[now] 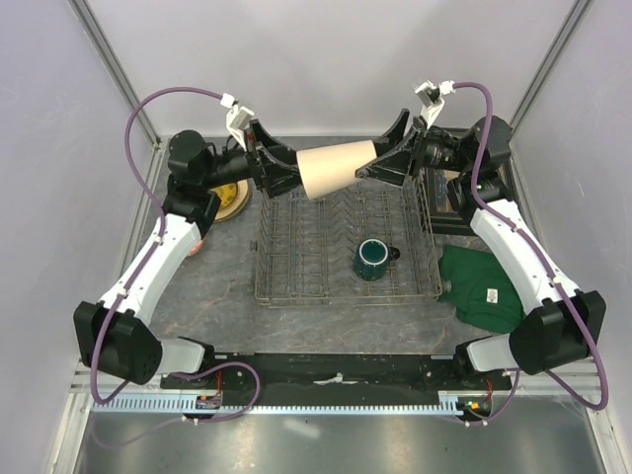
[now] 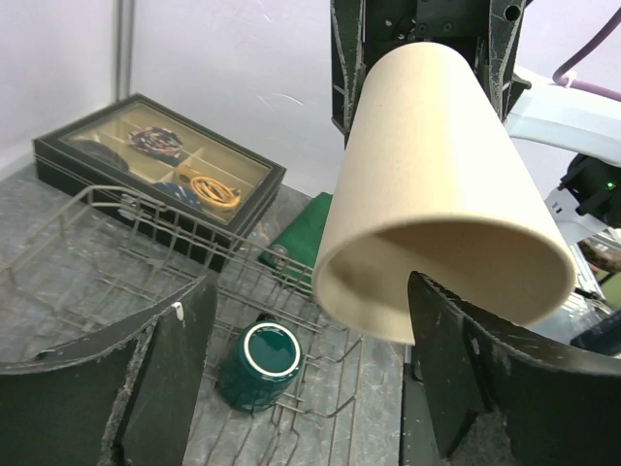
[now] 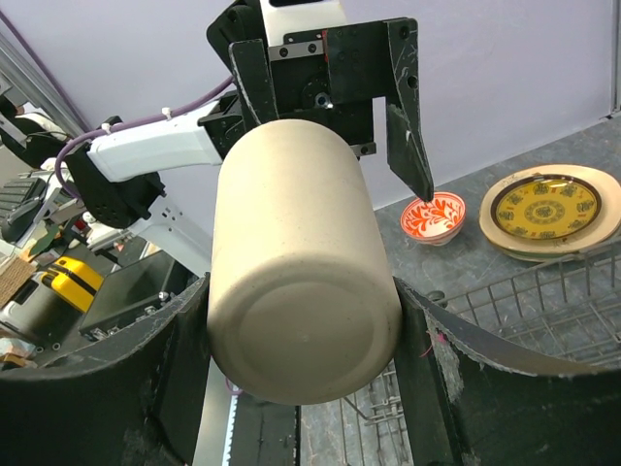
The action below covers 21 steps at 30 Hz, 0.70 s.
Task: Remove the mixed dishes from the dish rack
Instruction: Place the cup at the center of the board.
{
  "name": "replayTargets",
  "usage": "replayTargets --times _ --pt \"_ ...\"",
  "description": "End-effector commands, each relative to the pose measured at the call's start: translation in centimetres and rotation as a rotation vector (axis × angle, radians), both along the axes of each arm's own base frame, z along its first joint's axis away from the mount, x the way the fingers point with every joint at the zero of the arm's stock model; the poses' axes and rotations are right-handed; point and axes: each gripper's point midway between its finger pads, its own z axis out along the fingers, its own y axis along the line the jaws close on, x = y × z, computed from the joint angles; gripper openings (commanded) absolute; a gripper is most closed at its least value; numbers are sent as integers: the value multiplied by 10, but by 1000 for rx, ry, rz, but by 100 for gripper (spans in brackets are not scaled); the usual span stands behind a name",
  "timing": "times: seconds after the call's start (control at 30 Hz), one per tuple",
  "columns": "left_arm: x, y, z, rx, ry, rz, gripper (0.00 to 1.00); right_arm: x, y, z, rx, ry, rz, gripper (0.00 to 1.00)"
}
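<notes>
Your left arm (image 1: 148, 267) and right arm (image 1: 523, 257) both reach up and inward from their bases, wrists facing each other mid-air. Your right gripper (image 1: 383, 150) is clamped, with both fingers pressed on the closed end of the tall beige tumbler (image 1: 336, 168). Your left gripper (image 1: 292, 170) stands spread wide around the tumbler's mouth — one finger (image 2: 146, 379) clearly off the rim.

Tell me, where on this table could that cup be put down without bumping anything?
Bare tabletop runs along the near side of the rack, before the arm bases, and between the rack and the left arm. Crowded: plates and red bowl at far left; green cloth and dark box on the right.
</notes>
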Motion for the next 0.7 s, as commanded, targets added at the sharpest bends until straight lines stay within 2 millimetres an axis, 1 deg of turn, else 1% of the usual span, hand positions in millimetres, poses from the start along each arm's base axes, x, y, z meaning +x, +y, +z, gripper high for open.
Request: replayTargets --times 0.0,0.07,0.1,0.17,0.2,0.27,0.3,0.33,0.37,0.4,0.47,0.5,0.53,0.57,0.6,0.67 --pt "2 -11 20 -31 -28 -11 79 -3 3 7 3 -59 14 35" --pt "3 -14 23 -36 -25 -15 74 -3 4 5 2 -56 17 35" --pt "6 -15 21 -36 -17 -16 68 -3 4 5 2 -54 17 35" --pt "3 -18 22 -41 -16 -33 64 -3 4 4 1 -53 17 35" --pt "3 -19 23 -43 -16 -38 58 -4 4 3 0 -52 21 35" --pt "2 -21 23 -43 -10 -48 51 -4 4 3 -1 -52 22 36" --pt "1 -22 21 -42 -9 -54 45 -5 5 3 -1 -53 25 36" --pt "0 -21 22 -43 -12 -53 41 -5 5 2 -2 -50 25 36" --pt "1 -22 21 -42 -9 -53 37 -5 5 2 -1 -53 25 39" --pt "-1 -22 22 -42 -13 -54 31 -5 5 1 -3 -49 27 40" --pt "-2 -21 22 -45 -9 -55 23 -6 5 0 -3 -52 28 46" --pt "-2 -21 23 -48 -10 -54 14 -5 5 -1 -5 -49 28 47" --pt "-3 -20 25 -50 -13 -53 10 -6 5 -2 -6 -49 30 50" --pt "-4 -21 25 -53 -10 -54 6 -6 5 -2 -5 -46 29 57" --pt "-5 -20 27 -55 -13 -55 2 -6 5 -4 -8 -47 30 59" --pt "-8 -20 26 -58 -12 -64 2 -7 5 -5 -9 -48 32 68"
